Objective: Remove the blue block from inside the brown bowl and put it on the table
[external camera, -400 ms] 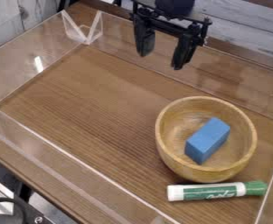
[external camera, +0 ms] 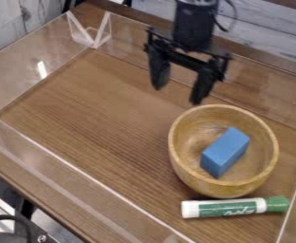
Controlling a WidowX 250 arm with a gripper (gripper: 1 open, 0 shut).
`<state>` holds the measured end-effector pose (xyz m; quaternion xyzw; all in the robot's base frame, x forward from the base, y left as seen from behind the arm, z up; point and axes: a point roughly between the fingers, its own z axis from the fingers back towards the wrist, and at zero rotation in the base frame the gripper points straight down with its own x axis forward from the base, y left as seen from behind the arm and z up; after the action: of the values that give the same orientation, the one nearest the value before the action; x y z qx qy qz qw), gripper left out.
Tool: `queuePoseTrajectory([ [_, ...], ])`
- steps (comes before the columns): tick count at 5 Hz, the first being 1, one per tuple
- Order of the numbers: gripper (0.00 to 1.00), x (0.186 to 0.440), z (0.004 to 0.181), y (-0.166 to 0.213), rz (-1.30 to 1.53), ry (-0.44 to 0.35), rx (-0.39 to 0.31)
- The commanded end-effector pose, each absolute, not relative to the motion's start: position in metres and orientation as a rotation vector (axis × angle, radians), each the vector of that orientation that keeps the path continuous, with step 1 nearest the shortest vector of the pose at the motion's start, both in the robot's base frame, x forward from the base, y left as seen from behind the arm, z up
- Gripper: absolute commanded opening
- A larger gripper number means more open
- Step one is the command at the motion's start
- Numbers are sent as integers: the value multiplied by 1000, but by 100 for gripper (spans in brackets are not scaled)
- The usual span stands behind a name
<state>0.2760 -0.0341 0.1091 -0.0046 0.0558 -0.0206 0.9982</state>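
The blue block (external camera: 224, 151) lies inside the brown bowl (external camera: 185, 157), which sits on the table (external camera: 100, 114) at the right front. My gripper (external camera: 180, 83) hangs above the table just behind the bowl's far rim, pointing straight down. Its two black fingers (external camera: 158, 70) stand wide apart with nothing between them. The gripper is clear of both bowl and block.
A green-and-white marker (external camera: 234, 205) lies on the table in front of the bowl, near the front edge. Low clear plastic walls (external camera: 37, 66) border the tabletop on the left, back and front.
The gripper has come down and toward the bowl, from the back edge of the table to just behind the bowl's rim. Bowl, block and marker have not moved.
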Motion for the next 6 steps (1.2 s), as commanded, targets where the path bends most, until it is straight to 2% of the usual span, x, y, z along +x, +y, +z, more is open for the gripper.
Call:
queuePoseTrajectory([
  [1,100,272,125,-57,-97,26,-18],
  [6,100,261,101,-91,-178,3,-40],
])
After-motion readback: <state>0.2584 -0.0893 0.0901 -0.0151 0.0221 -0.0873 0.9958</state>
